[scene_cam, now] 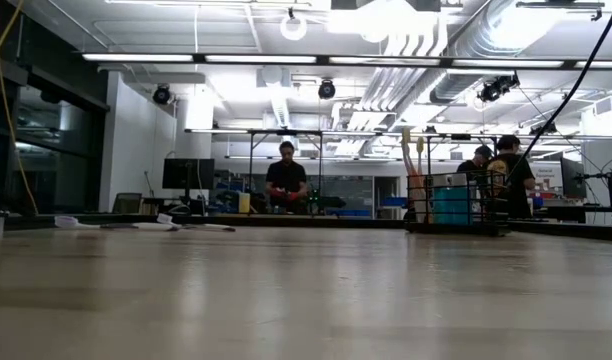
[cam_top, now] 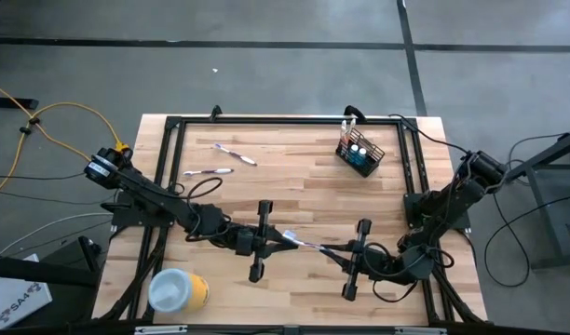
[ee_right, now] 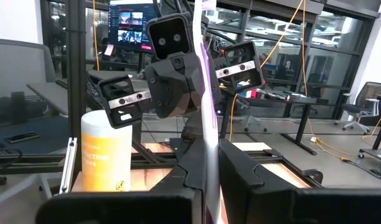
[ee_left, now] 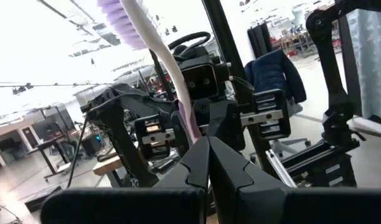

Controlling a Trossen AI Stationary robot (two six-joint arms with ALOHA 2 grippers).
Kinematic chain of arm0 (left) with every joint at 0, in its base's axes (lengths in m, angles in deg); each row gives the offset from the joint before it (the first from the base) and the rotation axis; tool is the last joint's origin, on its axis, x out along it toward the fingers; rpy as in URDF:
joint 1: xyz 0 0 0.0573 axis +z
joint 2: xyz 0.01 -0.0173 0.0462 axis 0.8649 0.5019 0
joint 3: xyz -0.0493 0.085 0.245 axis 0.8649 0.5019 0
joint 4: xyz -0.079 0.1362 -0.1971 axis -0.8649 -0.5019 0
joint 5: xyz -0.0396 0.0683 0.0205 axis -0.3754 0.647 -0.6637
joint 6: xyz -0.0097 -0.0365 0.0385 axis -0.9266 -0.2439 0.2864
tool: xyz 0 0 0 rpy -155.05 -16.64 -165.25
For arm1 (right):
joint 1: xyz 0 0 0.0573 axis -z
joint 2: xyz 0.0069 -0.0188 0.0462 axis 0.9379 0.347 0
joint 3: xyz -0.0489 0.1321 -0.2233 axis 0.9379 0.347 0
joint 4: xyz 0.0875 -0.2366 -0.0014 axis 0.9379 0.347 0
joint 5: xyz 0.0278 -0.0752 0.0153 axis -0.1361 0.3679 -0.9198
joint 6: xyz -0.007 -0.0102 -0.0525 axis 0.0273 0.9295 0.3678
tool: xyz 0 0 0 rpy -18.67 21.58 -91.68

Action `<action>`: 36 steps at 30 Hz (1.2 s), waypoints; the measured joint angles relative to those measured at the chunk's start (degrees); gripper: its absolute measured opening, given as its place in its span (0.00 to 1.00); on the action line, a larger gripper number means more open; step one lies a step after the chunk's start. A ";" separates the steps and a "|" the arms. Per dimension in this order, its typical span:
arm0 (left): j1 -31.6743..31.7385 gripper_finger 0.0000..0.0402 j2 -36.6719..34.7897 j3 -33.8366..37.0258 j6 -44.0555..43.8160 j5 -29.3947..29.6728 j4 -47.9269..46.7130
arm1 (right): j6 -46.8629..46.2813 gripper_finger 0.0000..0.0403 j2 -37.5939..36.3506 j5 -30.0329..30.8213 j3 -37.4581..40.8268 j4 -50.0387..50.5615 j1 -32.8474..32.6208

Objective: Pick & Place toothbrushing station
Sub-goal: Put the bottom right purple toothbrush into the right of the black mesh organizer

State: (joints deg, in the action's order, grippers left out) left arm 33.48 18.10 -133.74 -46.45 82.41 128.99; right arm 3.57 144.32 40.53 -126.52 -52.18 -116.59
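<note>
- Two grippers meet on one thin white-and-purple toothbrush (cam_top: 302,244), which hangs above the wooden table (cam_top: 294,186) well short of the black wire-mesh holder (cam_top: 360,154), toward the near edge and to the left of it.
- The toothbrush's long axis runs roughly level from the left gripper (cam_top: 278,239) to the right gripper (cam_top: 346,253), each at one end.
- Left gripper: fingers closed tight on the brush; in the left wrist view the bristled end (ee_left: 119,18) stands out past the fingertips.
- Right gripper: fingers nearly together, clamped on the pale handle (ee_right: 206,124), as the right wrist view shows.
- Judgement: a mid-air handover; the right arm sits nearer the holder, so it looks the likelier carrier.
- The holder stands upright near the far right corner of the table and already contains two small blue tubes (cam_top: 357,150) and pale brushes (cam_top: 346,125).
- Left of the holder, two more thin pale toothbrushes (cam_top: 235,154) (cam_top: 209,171) lie flat on the table.
- A yellow cylinder with a white top (cam_top: 178,289) lies at the near left, well apart from the holder.
</note>
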 joint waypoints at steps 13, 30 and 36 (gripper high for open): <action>-0.02 0.00 0.00 0.00 -1.62 -1.76 -0.03 | -0.09 0.04 0.00 -1.01 0.00 0.02 0.00; 0.88 0.16 0.00 0.00 -1.85 -5.14 -1.55 | -0.19 0.04 0.00 -1.28 0.01 0.02 0.00; 1.30 0.24 0.00 0.00 -1.53 -5.15 0.40 | -0.19 0.04 0.00 -2.40 0.01 0.02 0.02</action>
State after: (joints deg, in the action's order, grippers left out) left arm 34.78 18.10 -133.74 -47.99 77.25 129.39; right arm 3.38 144.32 38.13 -126.52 -52.16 -116.57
